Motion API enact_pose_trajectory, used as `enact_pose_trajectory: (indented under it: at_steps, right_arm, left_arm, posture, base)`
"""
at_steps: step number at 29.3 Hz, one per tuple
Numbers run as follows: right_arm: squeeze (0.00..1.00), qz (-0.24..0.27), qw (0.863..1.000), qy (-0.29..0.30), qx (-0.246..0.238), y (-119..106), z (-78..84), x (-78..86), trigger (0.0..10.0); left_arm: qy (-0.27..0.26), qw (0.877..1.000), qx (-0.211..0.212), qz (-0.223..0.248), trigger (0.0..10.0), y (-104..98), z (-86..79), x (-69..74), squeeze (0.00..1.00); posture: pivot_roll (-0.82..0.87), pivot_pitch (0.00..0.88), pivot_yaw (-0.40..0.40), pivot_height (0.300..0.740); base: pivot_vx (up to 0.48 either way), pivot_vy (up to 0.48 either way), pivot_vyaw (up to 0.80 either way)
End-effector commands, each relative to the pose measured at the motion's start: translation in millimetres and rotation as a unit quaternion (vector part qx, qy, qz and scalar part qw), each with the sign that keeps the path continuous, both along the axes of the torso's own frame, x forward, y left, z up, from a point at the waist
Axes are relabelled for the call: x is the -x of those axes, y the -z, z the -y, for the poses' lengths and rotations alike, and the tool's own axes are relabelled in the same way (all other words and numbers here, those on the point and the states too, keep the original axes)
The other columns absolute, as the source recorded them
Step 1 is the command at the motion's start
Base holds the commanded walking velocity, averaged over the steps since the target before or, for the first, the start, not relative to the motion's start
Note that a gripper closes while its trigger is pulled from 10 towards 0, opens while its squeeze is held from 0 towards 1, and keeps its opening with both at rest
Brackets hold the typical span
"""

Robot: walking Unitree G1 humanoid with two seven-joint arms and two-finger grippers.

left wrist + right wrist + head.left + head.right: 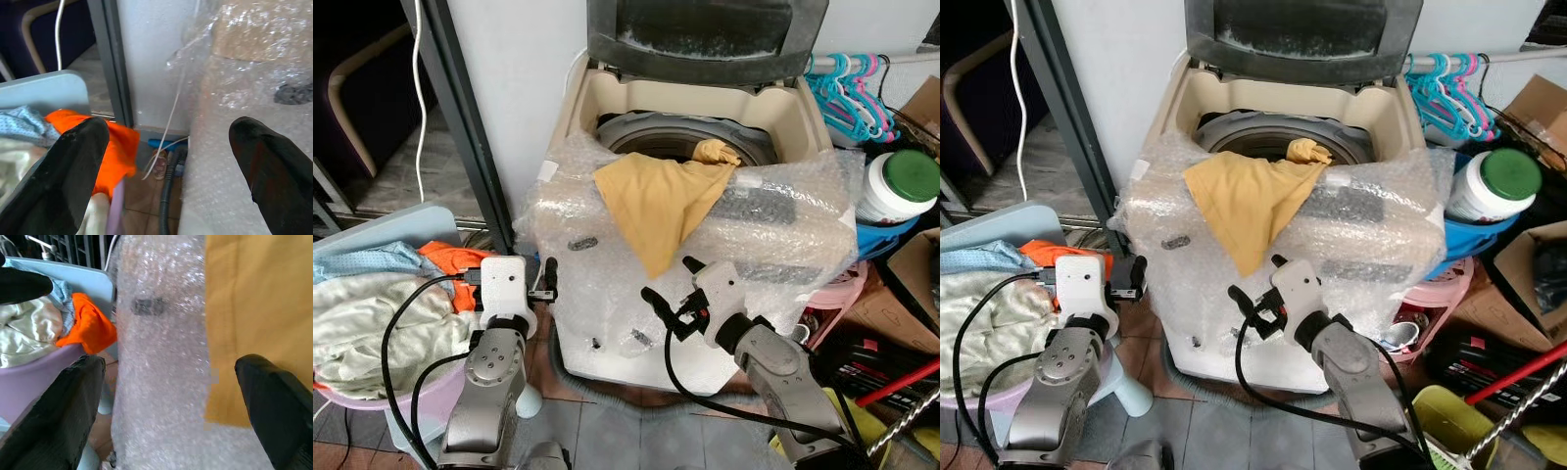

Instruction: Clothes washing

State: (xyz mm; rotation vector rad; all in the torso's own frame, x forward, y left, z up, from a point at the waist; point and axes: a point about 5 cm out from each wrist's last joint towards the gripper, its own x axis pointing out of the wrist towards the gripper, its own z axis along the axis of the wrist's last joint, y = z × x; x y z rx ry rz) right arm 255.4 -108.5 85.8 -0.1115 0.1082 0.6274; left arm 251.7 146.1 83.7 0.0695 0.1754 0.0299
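Two grippers hang in front of a top-loading washing machine point(607, 88) whose lid stands up and whose front is wrapped in bubble wrap point(783, 245). One yellow cloth point(656, 201) lies draped over the machine's front rim, one end bunched inside the drum opening, the rest hanging down the wrapped front to a point. The right gripper point(668, 284) sits just below that hanging point, fingers spread apart and holding nothing; in the right wrist view the cloth fills the space above its far finger point(274, 406). The left gripper point(548, 279) is at the machine's left front corner, well apart from the cloth, fingers also spread and empty. Beside it, a lilac basket point(372, 392) holds pale laundry and an orange garment point(450, 259)
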Motion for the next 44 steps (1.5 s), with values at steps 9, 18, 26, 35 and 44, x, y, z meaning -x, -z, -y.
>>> enact_pose_trajectory:
  at_steps: [9, 18, 26, 35, 44]
  right_arm:
    - [1.00, -0.034, 0.998, 0.024, 0.048, 15, 3.0, -6.0, 10.0]
    - [1.00, -0.129, 0.970, 0.205, 0.008, 35, 43.9, -4.1, 10.0]
    - [0.61, -0.137, 0.962, 0.237, -0.012, 35, 50.6, 3.4, 10.0]
    - [0.61, -0.094, 0.966, 0.232, -0.060, 14, 51.1, -13.3, 10.0]
    - [0.61, -0.067, 0.978, 0.179, -0.088, -10, 47.6, -25.6, 10.0]
  left_arm:
    - [0.004, 0.999, -0.017, -0.032, 10.0, 5, -3.0, 2.9, 0.00]
    - [0.003, 0.998, -0.041, -0.057, 10.0, 18, -13.1, 12.9, 0.00]
    - [0.020, 0.997, -0.049, -0.057, 10.0, 18, -10.9, 5.9, 0.00]
    - [0.024, 0.997, -0.047, -0.054, 10.0, 18, -8.6, 6.2, 0.00]
    - [0.022, 0.997, -0.043, -0.054, 10.0, 19, -7.1, 5.6, 0.00]
  posture:
    - [0.01, 0.000, -0.009, 0.740]
    - [0.01, 0.000, -0.001, 0.740]
    - [-0.01, 0.000, 0.024, 0.740]
    - [0.00, 0.000, 0.020, 0.740]
    - [-0.01, 0.000, 0.007, 0.740]
  base:
    - [0.000, 0.000, 0.80]
    - [0.000, 0.000, 0.34]
    - [0.000, 0.000, 0.00]
    - [0.000, 0.000, 0.00]
    - [0.000, 0.000, 0.00]
